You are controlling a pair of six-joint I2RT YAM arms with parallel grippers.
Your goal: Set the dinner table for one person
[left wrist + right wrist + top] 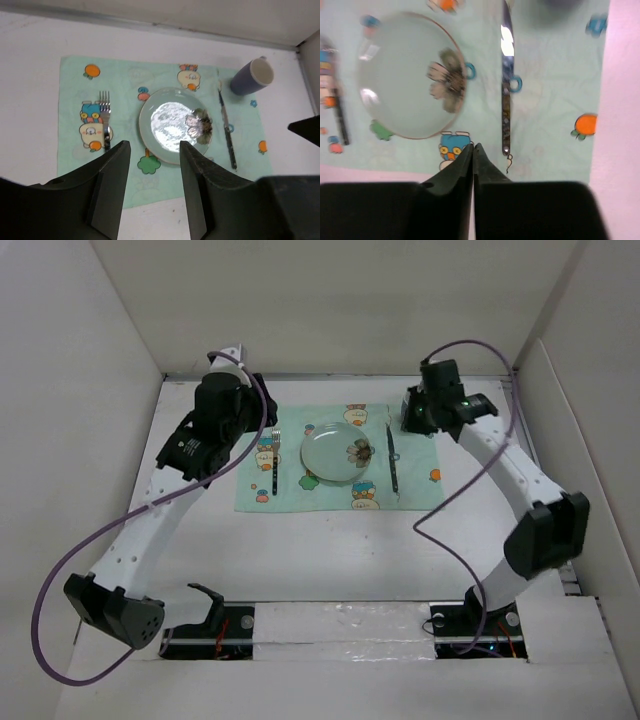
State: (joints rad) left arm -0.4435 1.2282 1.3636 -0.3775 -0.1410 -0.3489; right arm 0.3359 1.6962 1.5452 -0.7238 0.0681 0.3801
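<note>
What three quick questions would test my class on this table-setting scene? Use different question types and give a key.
1. Fill in: the plate, fork and knife all lie on the green ____.
2. True or false: the fork lies on the plate.
3. Of the left gripper and right gripper, which is shut? A left; B right; C both.

Key: 1 placemat; 2 false, it lies beside the plate; 3 B.
</note>
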